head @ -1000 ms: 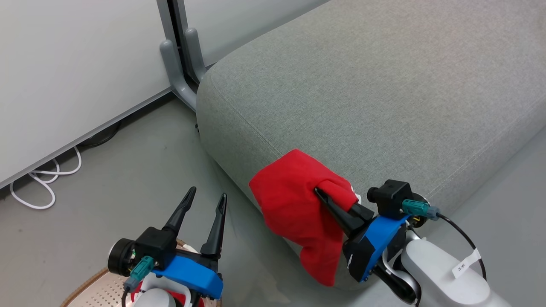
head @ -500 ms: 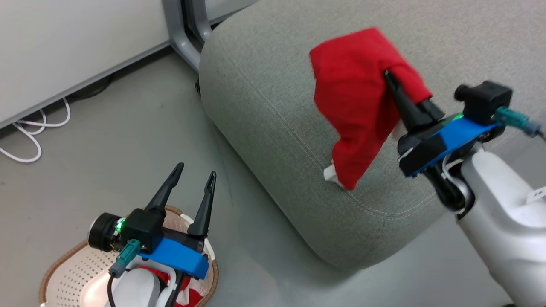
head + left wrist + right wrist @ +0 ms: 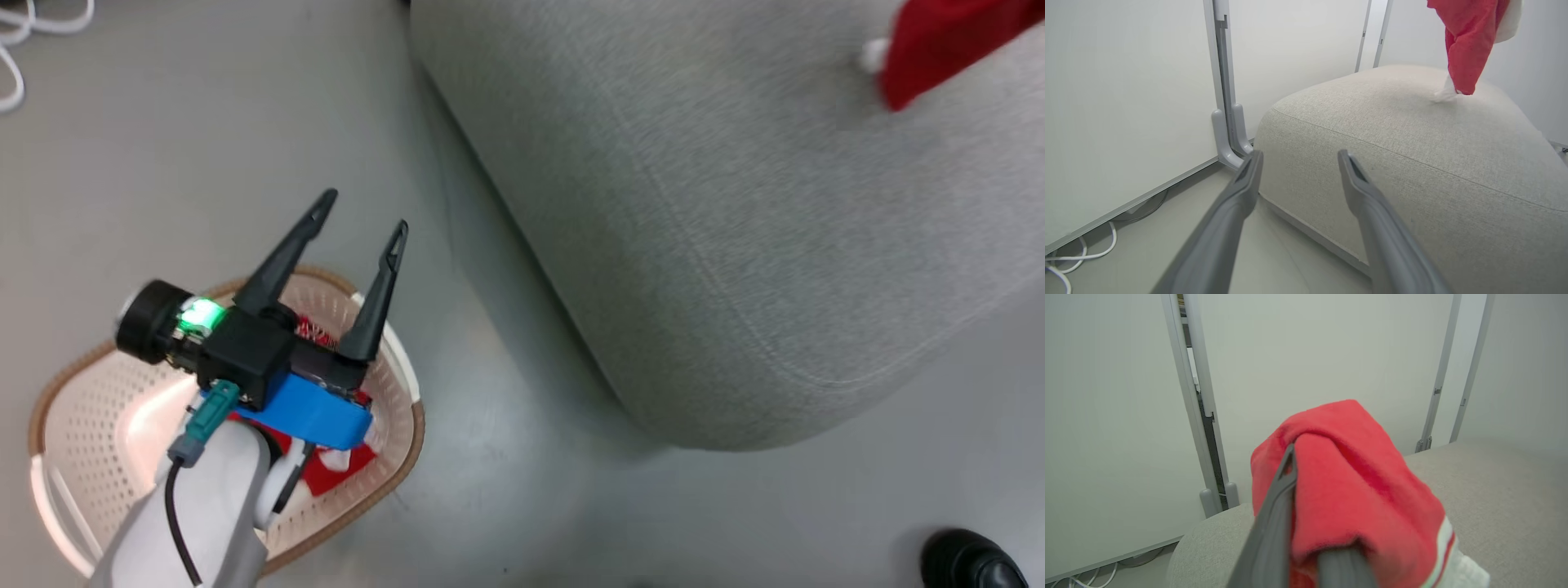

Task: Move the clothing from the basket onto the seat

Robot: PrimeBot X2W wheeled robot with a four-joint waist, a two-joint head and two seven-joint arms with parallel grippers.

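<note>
My head camera has tipped down since the earlier frames, so the whole head view has shifted: the basket (image 3: 408, 441) now shows almost whole at the lower left, and the white cable (image 3: 12, 49) has slid to the top left corner. Measured against the seat (image 3: 694, 204), the red garment (image 3: 1363, 490) has travelled. 1 second ago it hung at the cushion's front edge; now it hangs above the cushion top, further in from that edge. My left end effector (image 3: 363, 212) has kept its 2 fingers spread wide and holds nothing; it hovers above the basket. My right end effector (image 3: 1298, 486) stays clamped on the red garment, its fingers nearly together with the fabric bunched over them. The garment is bright red and soft. It drapes in a thick fold over the fingers, and white and red striped trim and a white panel show at its lower right in the right wrist view. In the left wrist view it hangs down to a point, and a white corner at its lowest end looks to be touching the grey woven cushion. A second garment (image 3: 326, 469), red with white patches, lies inside the basket on the grey floor (image 3: 163, 163), partly under my left forearm.
</note>
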